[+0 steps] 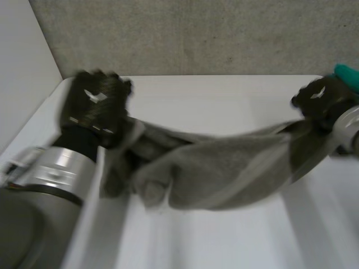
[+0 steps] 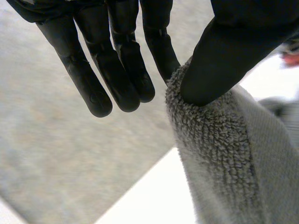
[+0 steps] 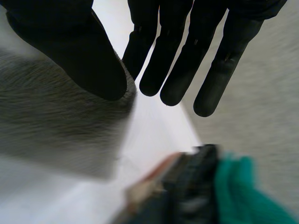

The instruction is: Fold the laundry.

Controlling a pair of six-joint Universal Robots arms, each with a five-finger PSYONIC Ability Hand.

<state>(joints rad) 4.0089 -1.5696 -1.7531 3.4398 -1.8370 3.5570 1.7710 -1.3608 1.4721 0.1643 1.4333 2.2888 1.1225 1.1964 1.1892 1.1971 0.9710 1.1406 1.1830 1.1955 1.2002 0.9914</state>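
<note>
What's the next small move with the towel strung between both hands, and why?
The left hand and right hand each pinch an end of the towel, whose middle sags bunched. Probably spread both apart and raise them to pull it taut.

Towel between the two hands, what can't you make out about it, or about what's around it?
- The towel, head view: blurred across its middle, so folds and corners can't be read; the left hand covers the end it holds.
- Left wrist view: the towel runs off the edge.
- The teal thing, head view: cut off by the edge; in the right wrist view it is blurred beyond the right hand, so it can't be identified.
</note>
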